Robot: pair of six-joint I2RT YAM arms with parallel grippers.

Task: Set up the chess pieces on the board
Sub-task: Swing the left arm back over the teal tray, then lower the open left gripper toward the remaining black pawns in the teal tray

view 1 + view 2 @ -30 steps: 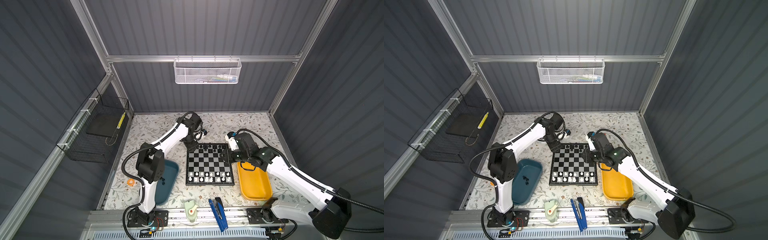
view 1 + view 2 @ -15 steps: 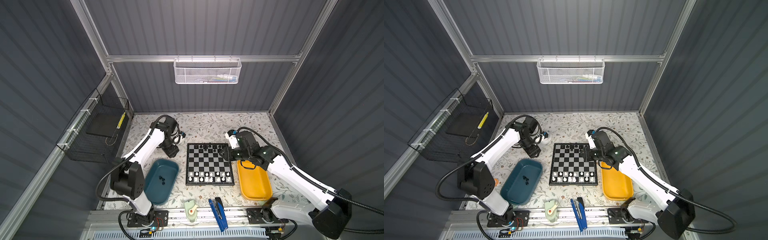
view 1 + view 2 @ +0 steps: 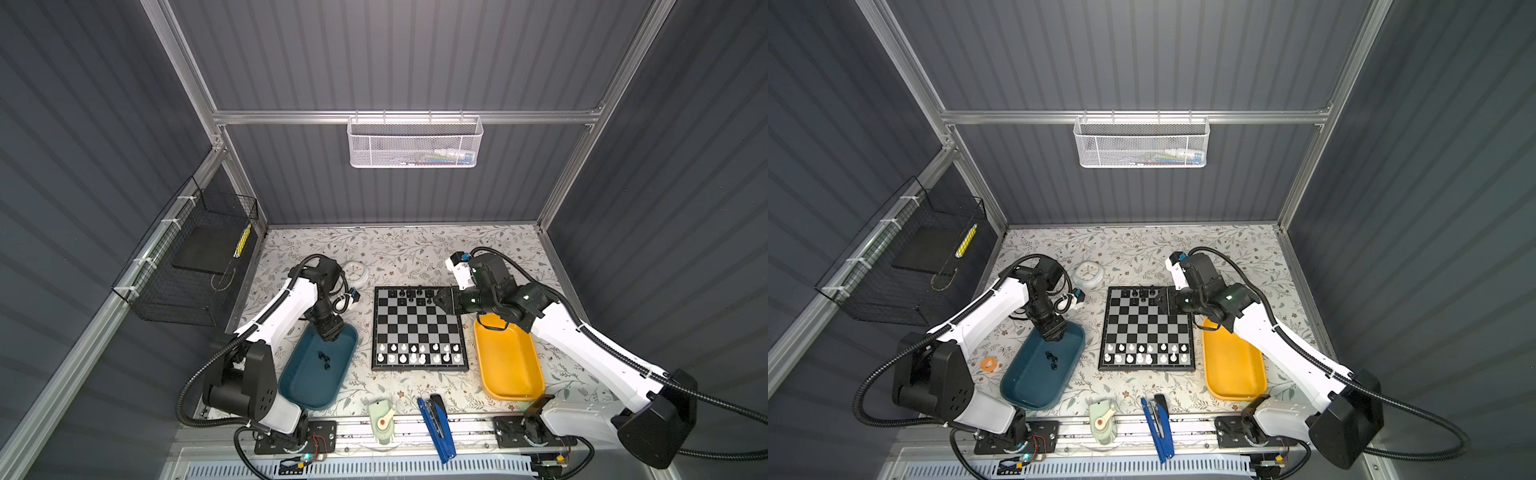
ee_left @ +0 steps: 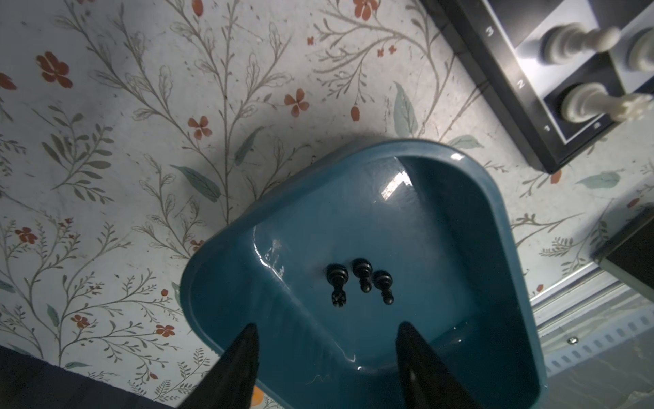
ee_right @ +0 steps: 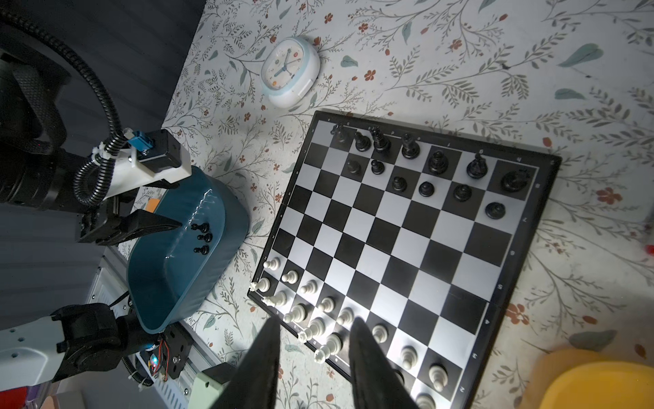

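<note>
At the left side of the tabletop, the left gripper (image 3: 330, 332) is poised over the far end of the teal tray (image 3: 291, 386). Its jaws are parted approx. halfway w/ nothing held btwn them, and in the left wrist view the fingertips (image 4: 247, 340) are seen well apart above the tray floor. Three loose black pcs (image 4: 361, 283) are grouped close together mid-tray. A small white clock (image 3: 355, 272) is set on the floral mat beyond the tray. Just right of the tray the board (image 3: 415, 324) is laid flat. The white pcs (image 3: 417, 353) are lined up on its two near rows, and the placed black pcs (image 3: 409, 293) are set on its two far rows, which are only partly filled. Over the board's far right corner the right gripper (image 3: 436, 298) is held w/ jaws parted a little and nothing gripped. The gap btwn its fingers (image 5: 265, 354) is seen clearly in the right wrist view. Beside the board's right edge the yellow tray (image 3: 540, 374) is laid, partly under the right arm.
</note>
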